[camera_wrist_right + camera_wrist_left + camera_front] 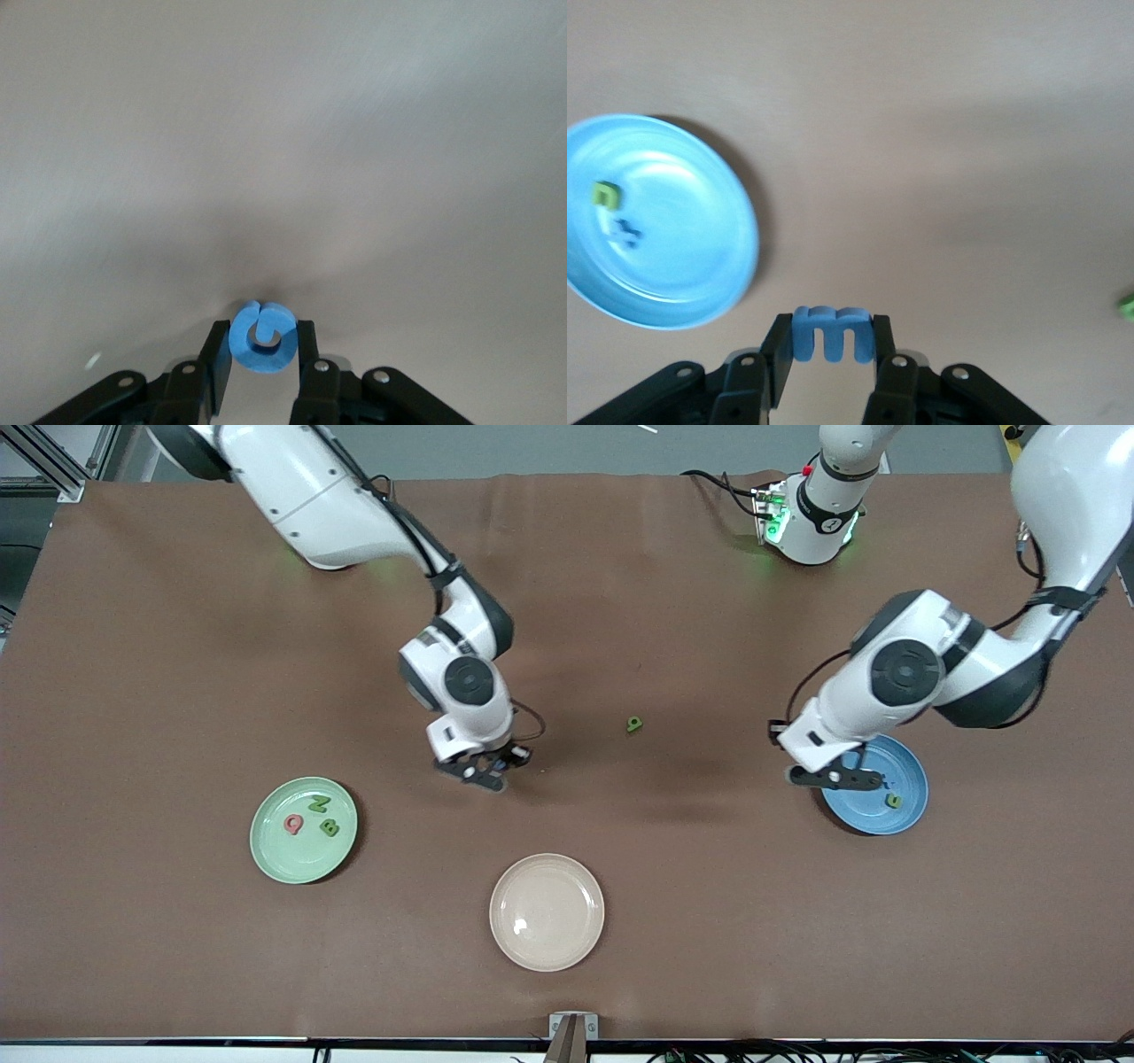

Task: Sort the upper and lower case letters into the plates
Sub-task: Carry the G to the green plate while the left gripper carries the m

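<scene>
Right claw [483, 772] low over mid-table, fingers clamped on blue G [263, 337]. Left claw [837, 779] over blue plate's [912, 806] rim, pinching blue m [831, 332].

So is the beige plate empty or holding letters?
Empty: the beige plate shows only bare surface, no letters in it.

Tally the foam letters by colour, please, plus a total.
Green: 4 (N, B, one on the blue plate, one loose)
Blue: 3 (m, G, x)
Pink-red: 1 (Q)
Total: 8
</scene>
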